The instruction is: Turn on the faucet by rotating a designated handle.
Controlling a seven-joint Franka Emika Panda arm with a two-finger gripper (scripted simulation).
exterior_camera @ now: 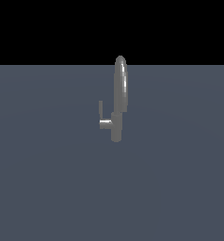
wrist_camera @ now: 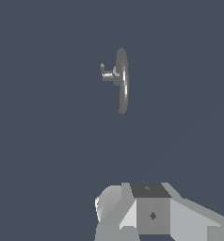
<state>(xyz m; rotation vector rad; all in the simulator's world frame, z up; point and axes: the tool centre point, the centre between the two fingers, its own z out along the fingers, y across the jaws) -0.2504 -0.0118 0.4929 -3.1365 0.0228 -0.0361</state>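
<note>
The faucet [exterior_camera: 116, 126] is a small grey metal tap with a short post and a tall narrow arched spout [exterior_camera: 121, 84], standing on the grey floor in the middle of the exterior view. The handle [exterior_camera: 102, 118] is a thin L-shaped lever: a short stub sticks out from the post toward the exterior view's left and ends in a slim upright bar. In the wrist view the faucet [wrist_camera: 122, 80] and handle [wrist_camera: 106, 74] appear from above, far off. Only grey and white blocks of my gripper [wrist_camera: 151, 212] show at that picture's edge, well apart from the faucet. Its fingers cannot be made out. The arm is out of the exterior view.
A flat blue-grey floor [exterior_camera: 48, 179] spreads around the faucet, under a black background. Nothing else shows in either view.
</note>
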